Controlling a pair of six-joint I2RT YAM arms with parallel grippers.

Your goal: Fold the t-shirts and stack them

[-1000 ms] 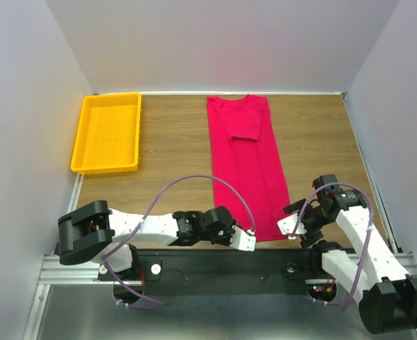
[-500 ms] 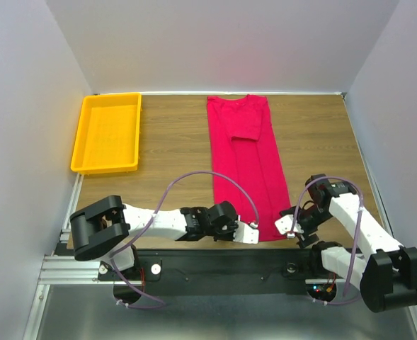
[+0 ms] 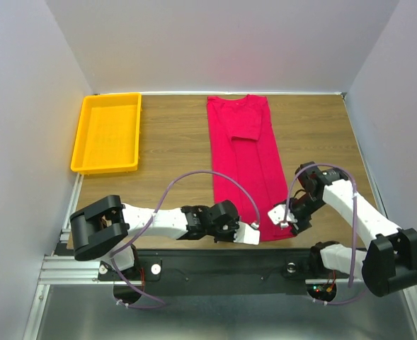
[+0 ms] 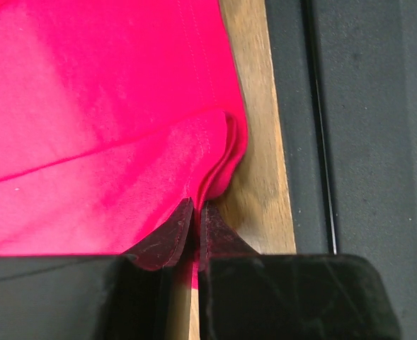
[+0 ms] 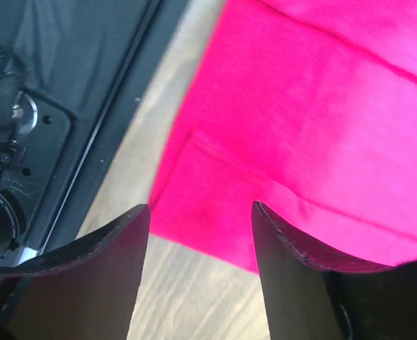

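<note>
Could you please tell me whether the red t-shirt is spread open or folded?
Partly folded: the t-shirt lies as a long narrow strip with its sides turned in over the middle, its length not yet folded.

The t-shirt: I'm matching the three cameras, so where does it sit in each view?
Top external: t-shirt, a long central strip, far edge to near edge.
Left wrist: t-shirt fills the upper left, one corner reaching bottom centre.
Right wrist: t-shirt fills the upper right, its corner near centre.
Shared landmark: black base plate along the table's near edge.
</note>
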